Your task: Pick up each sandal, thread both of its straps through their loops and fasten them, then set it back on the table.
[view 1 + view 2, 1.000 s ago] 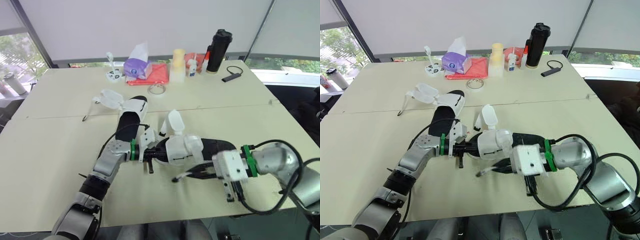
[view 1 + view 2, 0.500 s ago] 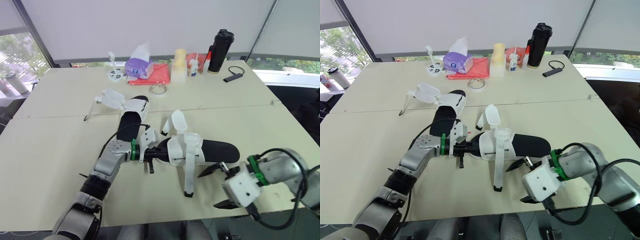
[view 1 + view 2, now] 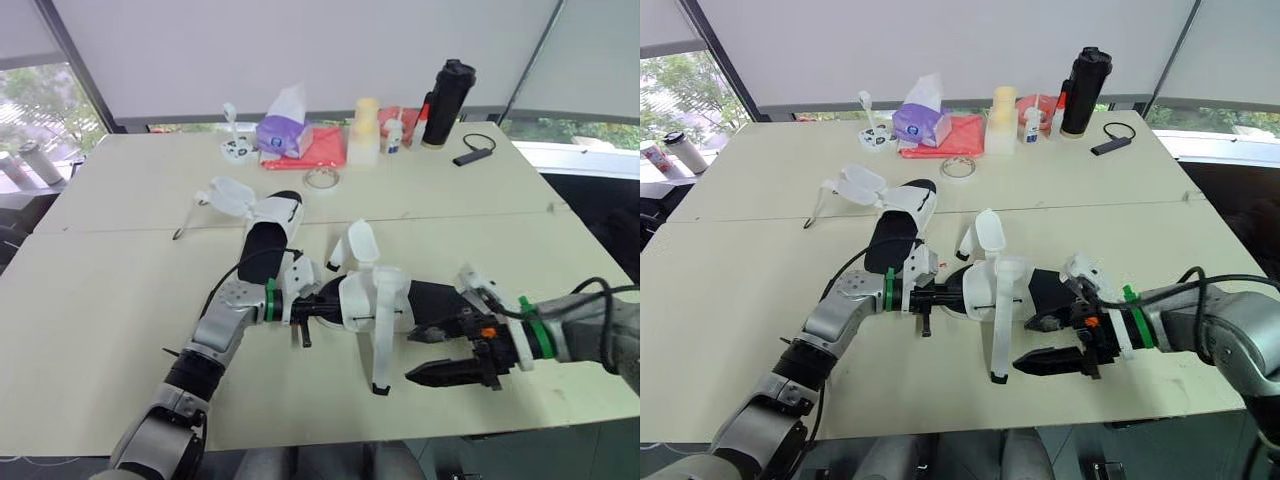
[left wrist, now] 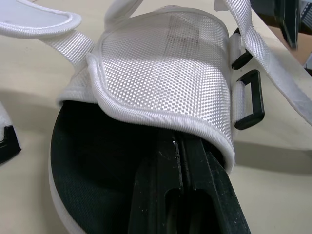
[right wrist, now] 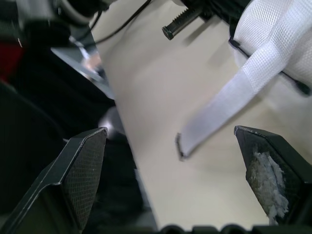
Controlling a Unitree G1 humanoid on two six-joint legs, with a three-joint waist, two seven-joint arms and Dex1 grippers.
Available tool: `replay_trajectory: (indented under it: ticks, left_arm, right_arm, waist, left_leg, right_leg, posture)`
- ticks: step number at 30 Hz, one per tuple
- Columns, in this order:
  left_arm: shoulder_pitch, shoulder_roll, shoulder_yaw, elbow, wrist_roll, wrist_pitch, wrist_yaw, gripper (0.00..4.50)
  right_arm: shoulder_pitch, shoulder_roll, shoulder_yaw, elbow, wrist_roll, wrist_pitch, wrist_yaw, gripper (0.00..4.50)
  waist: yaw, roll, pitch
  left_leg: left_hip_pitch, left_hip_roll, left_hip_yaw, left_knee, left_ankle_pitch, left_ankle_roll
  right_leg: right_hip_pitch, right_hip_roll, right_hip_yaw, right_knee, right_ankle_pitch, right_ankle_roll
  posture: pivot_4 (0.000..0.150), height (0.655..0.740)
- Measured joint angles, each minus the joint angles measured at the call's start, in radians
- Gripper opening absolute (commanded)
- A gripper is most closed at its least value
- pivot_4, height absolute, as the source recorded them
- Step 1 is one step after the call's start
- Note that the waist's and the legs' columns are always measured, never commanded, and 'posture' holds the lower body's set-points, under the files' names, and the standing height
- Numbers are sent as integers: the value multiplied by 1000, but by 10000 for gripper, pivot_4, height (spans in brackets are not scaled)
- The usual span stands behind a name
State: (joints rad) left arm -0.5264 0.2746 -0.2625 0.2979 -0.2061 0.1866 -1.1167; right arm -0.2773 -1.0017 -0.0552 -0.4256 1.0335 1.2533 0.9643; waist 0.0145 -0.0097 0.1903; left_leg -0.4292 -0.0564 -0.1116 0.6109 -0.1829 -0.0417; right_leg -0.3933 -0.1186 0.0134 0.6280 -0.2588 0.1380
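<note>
Left eye view: black-soled white mesh sandal (image 3: 355, 300) is clamped by left tool (image 3: 318, 305); its dropped, unthreaded white webbing strap (image 3: 381, 350) is re-approached by open right tool (image 3: 412, 356).

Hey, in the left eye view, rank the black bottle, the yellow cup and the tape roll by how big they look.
1. Black bottle
2. Yellow cup
3. Tape roll
All three sit roughly equally far from the camera, so the order is fairly safe.

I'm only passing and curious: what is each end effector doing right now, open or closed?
Left end effector: closed, pushed inside the sandal under its white upper.
Right end effector: open, empty, beside the loose strap.
</note>
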Motion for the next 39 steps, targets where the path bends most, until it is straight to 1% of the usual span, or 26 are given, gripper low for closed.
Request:
replay_trajectory:
  ticks: [5, 11, 17, 23, 26, 27, 33, 37, 39]
  left_arm:
    - [0, 0, 0, 1, 1, -3, 0, 0]
    - [3, 1, 1, 0, 1, -2, 5, 0]
    - [4, 2, 0, -5, 0, 1, 7, 0]
    - [5, 2, 0, -6, 0, 2, 8, 0]
    - [5, 4, 1, -6, 0, 1, 7, 0]
    - [5, 5, 1, -6, 0, 1, 7, 0]
    - [5, 5, 0, -6, 0, 1, 7, 0]
    - [5, 4, 0, -6, 0, 1, 8, 0]
    - [5, 4, 0, -6, 0, 1, 8, 0]
  right_arm:
    - [-18, 119, -13, 59, 97, 152, -146, 44685]
    - [-34, 261, -39, 99, 134, 217, -299, 44685]
    - [-60, 363, -84, 163, 152, 246, -413, 44685]
    - [-51, 408, -86, 172, 160, 270, -466, 44685]
    - [-43, 419, -86, 171, 160, 275, -477, 36466]
    - [-42, 430, -86, 171, 161, 275, -481, 32382]
    - [-32, 440, -85, 154, 165, 275, -491, 841]
    - [-30, 437, -85, 130, 165, 263, -493, 286]
    - [-32, 408, -80, 93, 157, 243, -485, 286]
  waist:
    - [0, 0, 0]
    - [-2, 0, 0]
    - [-2, 0, 0]
    - [-2, 1, 0]
    - [-3, 1, 0]
    - [-3, 1, 0]
    - [-3, 1, 0]
    - [-3, 1, 0]
    - [-3, 1, 0]
  left_leg:
    - [-1, 0, 0, 0, 0, 1]
    - [-1, -1, 2, 1, 0, 1]
    - [-1, -1, 1, 1, 0, 1]
    - [-1, -1, 1, 1, 0, 1]
    - [-1, -1, 1, 0, 0, 1]
    - [-1, -1, 1, 0, 0, 1]
    - [0, -1, 1, 0, 0, 1]
    - [-1, -1, 1, 0, 0, 1]
    - [-1, -1, 1, 0, 0, 1]
  right_leg:
    - [0, 0, 0, 0, 0, 0]
    - [0, 1, 0, 0, 0, 0]
    - [0, 1, 0, 1, 0, 1]
    - [0, 1, 0, 1, 0, 1]
    - [0, 2, -1, 1, 0, 1]
    - [-1, 2, -1, 1, 0, 1]
    - [-1, 2, -1, 1, 0, 1]
    - [-1, 2, -1, 1, 0, 1]
    - [-1, 2, -1, 1, 0, 1]
  posture:
    - [1500, 7400]
    - [1500, 7400]
    - [1500, 7400]
    - [1500, 7400]
    - [1500, 7400]
    - [1500, 7400]
    - [1500, 7400]
    - [1500, 7400]
    - [1500, 7400]
